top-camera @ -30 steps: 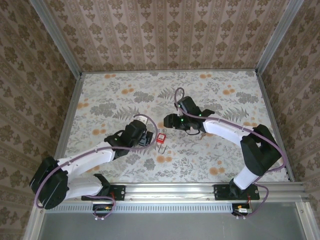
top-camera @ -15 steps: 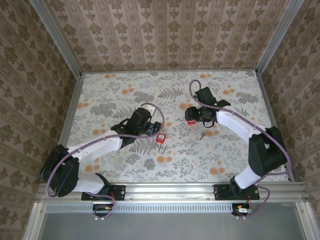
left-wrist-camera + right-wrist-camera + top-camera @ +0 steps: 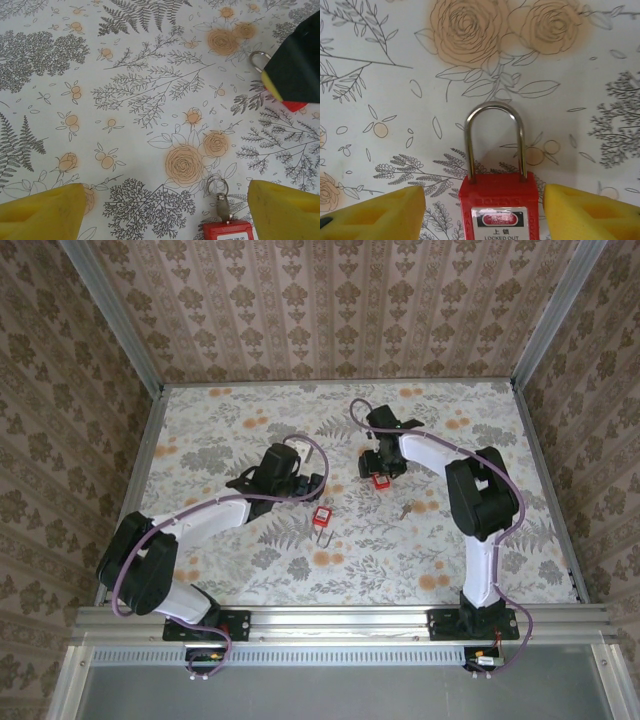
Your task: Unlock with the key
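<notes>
Two red padlocks lie on the floral table. One padlock (image 3: 321, 518) (image 3: 227, 231) has a key (image 3: 222, 207) with a ring in its body, and sits low between the wide-apart yellow fingers of my open left gripper (image 3: 306, 483) (image 3: 165, 212), closer to the right finger (image 3: 285, 210). The other padlock (image 3: 380, 481) (image 3: 498, 210) lies label up with its steel shackle (image 3: 495, 140) pointing away. My right gripper (image 3: 378, 467) (image 3: 485, 205) straddles its body, open, with a gap on the left side. A loose key (image 3: 405, 510) lies to the right.
The right gripper's black body (image 3: 295, 65) shows at the upper right of the left wrist view, close to the left gripper. Metal rails (image 3: 140, 470) and patterned walls border the table (image 3: 230, 430).
The right gripper has swung from centre out to the right and back a little left, its arm folding in; the second red padlock now lies between its fingers. The left gripper moved up and right.
</notes>
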